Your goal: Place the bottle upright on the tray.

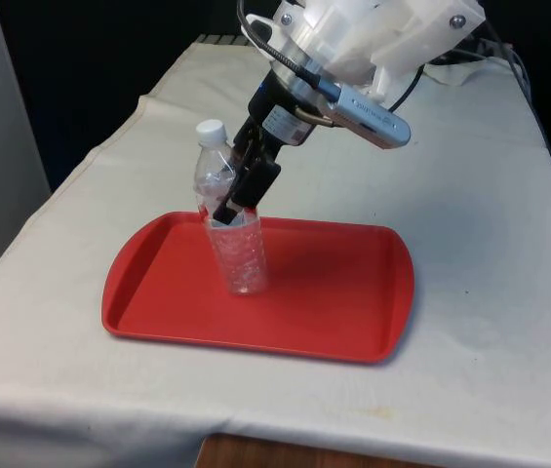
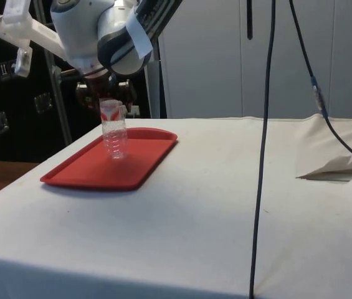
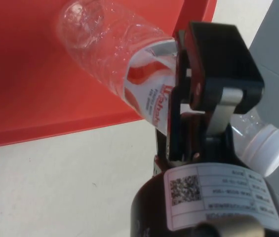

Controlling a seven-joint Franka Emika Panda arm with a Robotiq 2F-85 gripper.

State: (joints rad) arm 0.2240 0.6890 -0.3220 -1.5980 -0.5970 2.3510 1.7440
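Nearest the front camera, the cloth [image 1: 470,322] runs bare to the table edge. On it lies the red tray [image 1: 334,292], long side across the front view. On the tray's half toward the front view's left stands the clear bottle [image 1: 236,255], its base on the tray floor, leaning a little, white cap [image 1: 211,129] on top. My claw [image 1: 239,198] is open around the bottle at its labelled middle, coming down at a slant from the front view's right. In the wrist view my fingers [image 3: 213,74] are beside the red-and-white label [image 3: 149,84]. Behind, more cloth reaches to the far end.
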